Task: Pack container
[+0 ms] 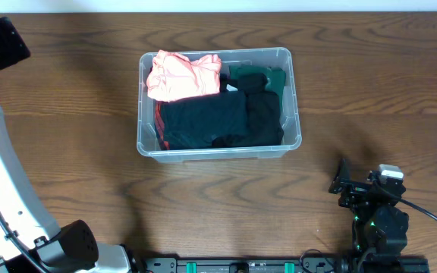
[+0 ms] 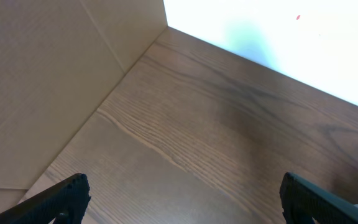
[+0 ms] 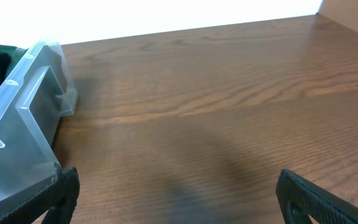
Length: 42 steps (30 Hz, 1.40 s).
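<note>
The clear plastic container stands at the middle of the table in the overhead view. It holds a pink garment at its back left, black clothes across the middle and a dark green garment at the back right. Its corner also shows in the right wrist view. My left gripper is at the far left back of the table, open and empty. My right gripper is near the front right, open and empty, right of the container.
The wooden table runs wide around the container. A brown cardboard wall stands along the table's left side. A white wall lies behind the back edge.
</note>
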{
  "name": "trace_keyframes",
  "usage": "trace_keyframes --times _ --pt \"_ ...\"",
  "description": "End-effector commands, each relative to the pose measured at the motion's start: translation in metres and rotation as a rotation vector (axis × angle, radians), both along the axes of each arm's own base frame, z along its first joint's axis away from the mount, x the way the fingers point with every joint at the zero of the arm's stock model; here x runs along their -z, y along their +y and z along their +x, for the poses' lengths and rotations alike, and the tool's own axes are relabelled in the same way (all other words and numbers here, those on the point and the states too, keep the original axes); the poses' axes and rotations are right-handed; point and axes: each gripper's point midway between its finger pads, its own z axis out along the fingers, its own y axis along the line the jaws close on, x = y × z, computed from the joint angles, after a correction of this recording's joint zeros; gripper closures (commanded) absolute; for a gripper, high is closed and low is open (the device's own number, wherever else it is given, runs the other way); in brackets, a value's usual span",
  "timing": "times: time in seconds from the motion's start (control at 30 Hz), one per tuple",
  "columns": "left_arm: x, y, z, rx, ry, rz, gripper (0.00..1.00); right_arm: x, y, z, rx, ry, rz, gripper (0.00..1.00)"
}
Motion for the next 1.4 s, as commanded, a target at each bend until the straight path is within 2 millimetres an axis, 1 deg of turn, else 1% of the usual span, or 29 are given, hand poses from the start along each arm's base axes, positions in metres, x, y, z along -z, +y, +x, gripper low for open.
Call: trace_keyframes --times 0.0,0.67,0.73,0.8,0.87,0.93,1.03,1.13,1.2,1.27,1.3,1.37 --pt "0.005 0.004 0.0 -0.009 0.019 0.005 0.02 0.001 0.002 0.0 -0.012 -0.003 -0.013 0.01" --pt "0.005 0.004 -0.001 -0.009 0.019 0.005 0.02 0.001 0.002 0.0 -0.012 -0.003 -0.013 0.01" --pt "0.002 0.001 -0.002 -0.004 0.013 0.008 0.02 0.001 0.002 0.0 -0.012 -0.003 -0.013 0.01" --pt "-0.009 -0.006 -0.006 0.007 -0.01 0.018 0.02 0.001 0.002 0.0 -0.012 -0.003 -0.013 0.01" --pt "-0.024 -0.018 -0.012 0.028 -0.047 0.034 0.02 0.001 0.002 0.0 -0.012 -0.003 -0.013 0.01" --pt "-0.044 -0.037 -0.02 0.065 -0.096 0.052 0.02 0.001 0.002 0.0 -0.012 -0.003 -0.013 0.01" --pt "-0.074 -0.075 -0.032 0.146 -0.174 0.076 0.02 0.001 0.002 0.0 -0.012 -0.003 -0.013 0.01" --pt "-0.096 -0.113 -0.046 0.242 -0.241 0.087 0.02 0.001 0.002 0.0 -0.012 -0.003 -0.013 0.01" --pt "-0.103 -0.133 -0.06 0.294 -0.259 0.085 0.02 0.001 0.002 0.0 -0.011 -0.003 -0.013 0.01" --pt "-0.103 -0.146 -0.077 0.328 -0.257 0.081 0.02 0.001 0.002 0.0 -0.012 -0.003 -0.013 0.01" --pt "-0.102 -0.151 -0.088 0.34 -0.253 0.074 0.02 0.001 0.002 0.0 -0.012 -0.003 -0.013 0.01" --pt "-0.097 -0.161 -0.103 0.376 -0.253 0.047 0.02 0.001 0.002 0.0 -0.012 -0.003 -0.013 0.01"
